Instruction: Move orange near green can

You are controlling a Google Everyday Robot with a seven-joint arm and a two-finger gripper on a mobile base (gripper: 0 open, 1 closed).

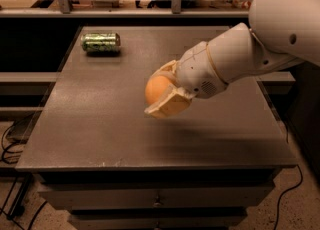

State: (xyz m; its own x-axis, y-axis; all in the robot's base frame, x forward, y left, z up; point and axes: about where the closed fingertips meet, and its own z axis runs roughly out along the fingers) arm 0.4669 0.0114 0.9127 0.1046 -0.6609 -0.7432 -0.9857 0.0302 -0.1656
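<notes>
Orange [156, 88]: pinched in the gripper, held just above the tabletop near mid-table.
Gripper [159, 93]: fingers closed against the orange, one on its far side and one on its near side; points left.
Arm [240, 59]: white, reaches in from the upper right.
Green can [100, 42]: lies on its side at the far left corner, well apart from the orange.
Table [90, 129]: dark grey top, drawers below the front edge.
</notes>
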